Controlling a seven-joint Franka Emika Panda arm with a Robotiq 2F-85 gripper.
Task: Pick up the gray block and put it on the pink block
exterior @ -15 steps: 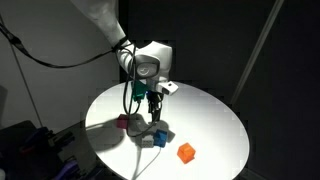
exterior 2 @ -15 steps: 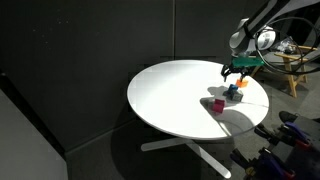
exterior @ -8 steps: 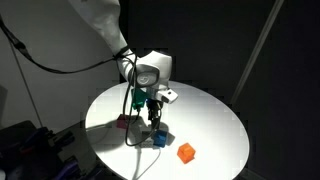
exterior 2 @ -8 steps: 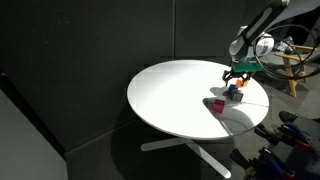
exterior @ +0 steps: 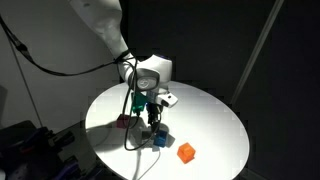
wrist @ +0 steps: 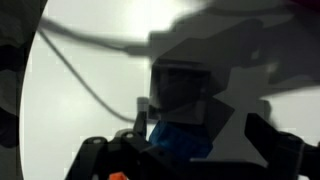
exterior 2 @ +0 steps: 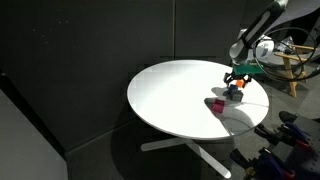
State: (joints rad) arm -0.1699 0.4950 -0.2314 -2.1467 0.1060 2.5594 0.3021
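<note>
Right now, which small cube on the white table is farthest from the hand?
The small pink cube, alone; the gray cube and blue cube sit beside the hand.

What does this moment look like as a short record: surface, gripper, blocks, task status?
surface: round white table
gripper: open, low over the gray block
gray block: on the table, beside the blue block
pink block: bare on top
orange block: apart from the others
task status: gray block not yet lifted
</note>
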